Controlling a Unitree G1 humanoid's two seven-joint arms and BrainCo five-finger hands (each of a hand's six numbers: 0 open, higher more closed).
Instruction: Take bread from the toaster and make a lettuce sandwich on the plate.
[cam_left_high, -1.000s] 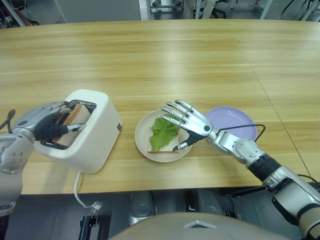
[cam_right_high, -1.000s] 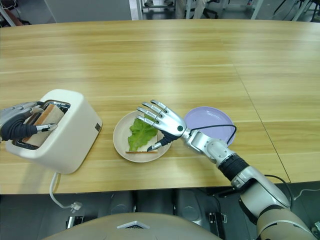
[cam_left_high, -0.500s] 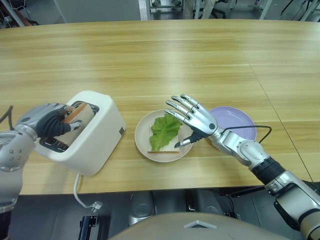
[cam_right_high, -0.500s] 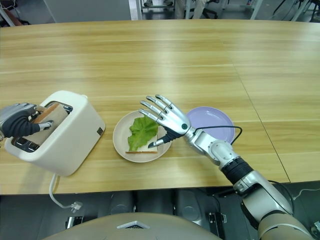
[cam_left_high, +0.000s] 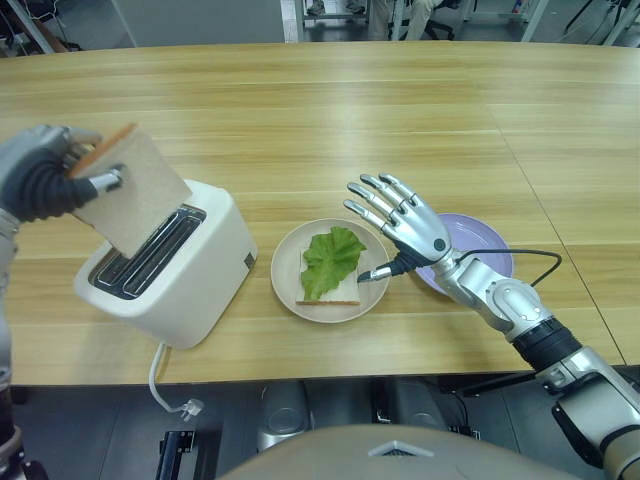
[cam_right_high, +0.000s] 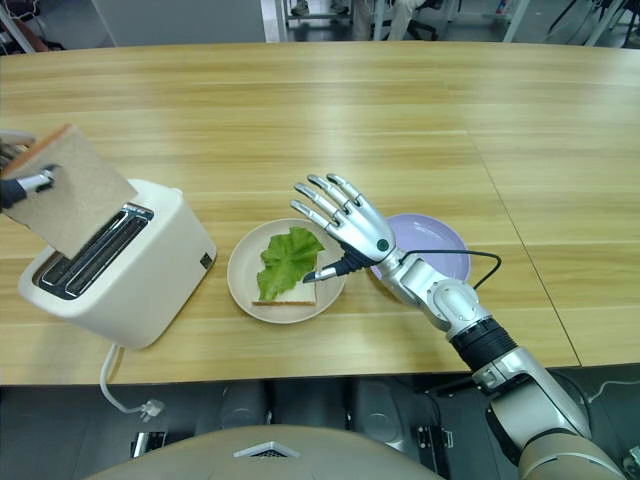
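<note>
A long wooden table (cam_left_high: 320, 120) carries everything. Near its front edge on the left stands a white two-slot toaster (cam_left_high: 200, 280), its power cord (cam_left_high: 158, 380) hanging over the table edge. Just right of the toaster sits a cream plate (cam_left_high: 283, 268), and further right a purple plate (cam_left_high: 485, 252), the two near each other but apart.

The right robot hand (cam_left_high: 405, 222) hangs over the gap between the plates, fingers spread and grasping nothing; its thumb points down near the cream plate's right rim. The left robot hand (cam_left_high: 38, 185) is clenched around a slice of toasted bread (cam_left_high: 135, 195), held tilted above the toaster, its lower corner apparently just clear of the slots.

On the cream plate a lettuce leaf (cam_left_high: 330, 260) lies on another bread slice (cam_left_high: 342, 296).
</note>
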